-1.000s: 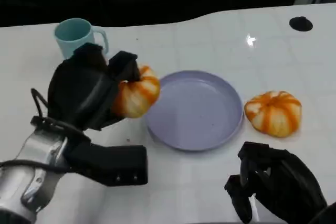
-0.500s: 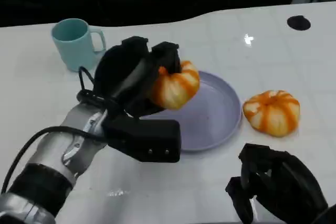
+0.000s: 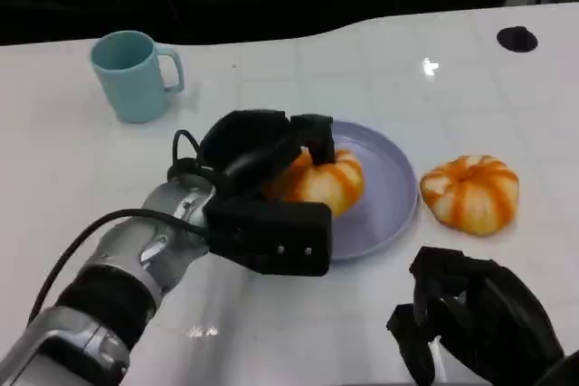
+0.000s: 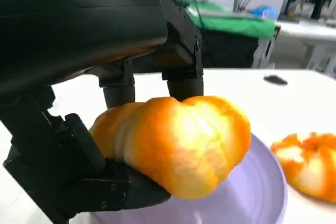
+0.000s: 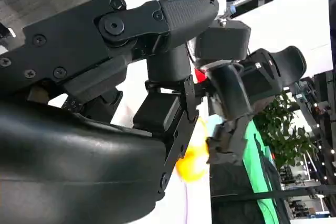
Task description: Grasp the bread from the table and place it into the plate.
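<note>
Your left hand (image 3: 262, 155) grips the bread (image 3: 327, 182) over the plate (image 3: 384, 189) at frame centre, possibly touching it. A second bread (image 3: 470, 193) sits just right of the rim; the mug (image 3: 134, 74) is upper left. Your right hand (image 3: 475, 323) looks curled, empty.

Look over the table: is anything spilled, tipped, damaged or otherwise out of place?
Nothing stands out. The mug stands upright, the plate lies flat, the left hand holds one bread over it, and the second bread sits intact beside the plate.
</note>
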Available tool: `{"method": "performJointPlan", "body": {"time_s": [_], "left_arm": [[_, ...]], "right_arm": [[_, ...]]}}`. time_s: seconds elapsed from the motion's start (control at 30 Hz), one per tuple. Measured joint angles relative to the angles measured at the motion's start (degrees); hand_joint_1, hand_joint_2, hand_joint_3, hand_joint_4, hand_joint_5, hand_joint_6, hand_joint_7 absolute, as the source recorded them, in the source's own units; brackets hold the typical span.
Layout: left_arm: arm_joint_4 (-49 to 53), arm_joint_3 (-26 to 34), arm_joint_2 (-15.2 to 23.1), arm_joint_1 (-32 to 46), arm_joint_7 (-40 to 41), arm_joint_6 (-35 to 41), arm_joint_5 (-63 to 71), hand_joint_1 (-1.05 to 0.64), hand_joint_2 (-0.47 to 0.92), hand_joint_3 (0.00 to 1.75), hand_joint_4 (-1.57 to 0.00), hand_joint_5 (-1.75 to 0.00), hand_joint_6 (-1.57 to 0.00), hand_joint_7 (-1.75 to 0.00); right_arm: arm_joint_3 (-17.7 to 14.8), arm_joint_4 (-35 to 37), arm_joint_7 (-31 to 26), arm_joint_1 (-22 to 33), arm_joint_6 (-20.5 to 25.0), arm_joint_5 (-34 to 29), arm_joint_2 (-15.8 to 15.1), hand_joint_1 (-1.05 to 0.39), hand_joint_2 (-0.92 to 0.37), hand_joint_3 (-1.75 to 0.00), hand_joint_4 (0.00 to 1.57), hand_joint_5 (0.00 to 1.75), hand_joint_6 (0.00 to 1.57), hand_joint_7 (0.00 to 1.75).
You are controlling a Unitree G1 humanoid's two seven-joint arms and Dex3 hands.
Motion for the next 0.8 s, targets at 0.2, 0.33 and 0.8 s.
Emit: {"method": "performJointPlan", "body": {"time_s": [0.2,0.33,0.8], "left_arm": [[-0.6,-3.4,0.8,-1.62,-5.76,4.19,3.23,-0.79,0.92,0.42,-0.21,-0.3,-0.26,0.0],[-3.07,-4.9,1.45,-1.61,-9.47,6.96,4.49,-0.94,0.92,0.52,-0.05,-0.24,-0.19,-0.01],[-13.89,-3.08,6.98,2.54,-15.35,7.62,1.21,-0.92,0.92,0.49,-0.08,-0.31,-0.24,-0.03]], "right_arm": [[0.01,-0.03,0.01,0.0,-0.01,0.01,0.01,-0.96,-0.92,-0.26,1.22,1.61,1.05,1.48],[-0.01,-0.02,0.02,-0.01,-0.07,0.03,0.04,-0.96,-0.92,-0.27,1.22,1.61,1.05,1.49],[-0.08,-0.18,0.07,0.09,-0.11,0.07,0.08,-0.96,-0.92,-0.28,1.22,1.64,1.03,1.53]]}}
